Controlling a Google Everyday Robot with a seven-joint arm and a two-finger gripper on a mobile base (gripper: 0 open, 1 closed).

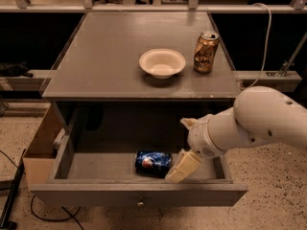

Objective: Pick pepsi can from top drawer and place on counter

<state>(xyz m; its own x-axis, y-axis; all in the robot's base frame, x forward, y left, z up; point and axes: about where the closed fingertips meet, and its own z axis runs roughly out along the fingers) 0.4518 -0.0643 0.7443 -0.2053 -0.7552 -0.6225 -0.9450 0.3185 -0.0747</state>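
Observation:
The pepsi can (pixel 153 163) lies on its side on the floor of the open top drawer (pixel 139 194), near the middle front. My gripper (pixel 176 150) is open and empty inside the drawer, just right of the can. One cream finger (pixel 183 166) reaches down beside the can's right end; the other (pixel 189 123) sticks out higher up. The grey counter (pixel 110 56) spans the cabinet top above the drawer.
A white bowl (pixel 162 63) and a gold-brown can (pixel 206 52) stand on the counter's right half. A cardboard box (pixel 39 145) sits on the floor left of the drawer. My bulky white arm (pixel 259 123) covers the drawer's right side.

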